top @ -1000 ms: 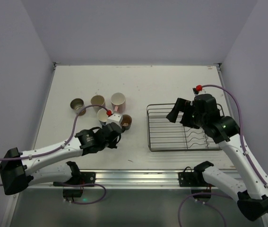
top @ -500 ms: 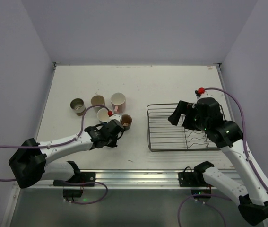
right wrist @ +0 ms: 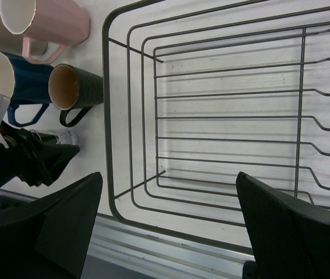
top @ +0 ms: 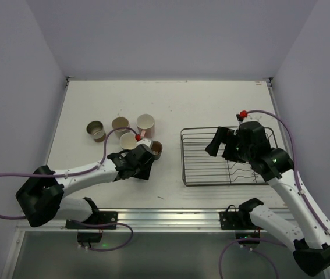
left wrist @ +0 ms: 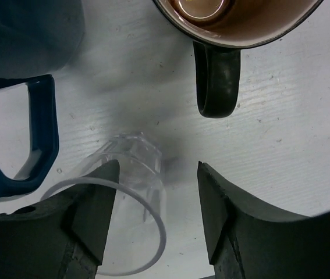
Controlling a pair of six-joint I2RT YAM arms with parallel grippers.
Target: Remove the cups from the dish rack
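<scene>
The dish rack (top: 183,158) of dark wire stands right of centre with no cups in it; it fills the right wrist view (right wrist: 107,116). Five cups stand on the table to its left: two beige (top: 96,130) (top: 120,124), pink (top: 145,122), blue (top: 128,141) and dark brown (top: 155,150). My left gripper (top: 146,168) is low, just in front of the blue and brown cups, jaws open (left wrist: 158,174). A small clear glass (left wrist: 127,192) lies against its left finger (left wrist: 95,203). My right gripper (top: 222,143) hovers open over the rack's left half (right wrist: 179,232).
The blue cup's handle (left wrist: 36,133) and the brown cup's handle (left wrist: 217,81) lie close ahead of my left fingers. A metal rail (top: 165,218) runs along the table's near edge. Walls close in the table at left, back and right.
My left arm has reached down, bringing its gripper in close below the blue and brown cups. My right gripper has drifted slightly over the rack.
</scene>
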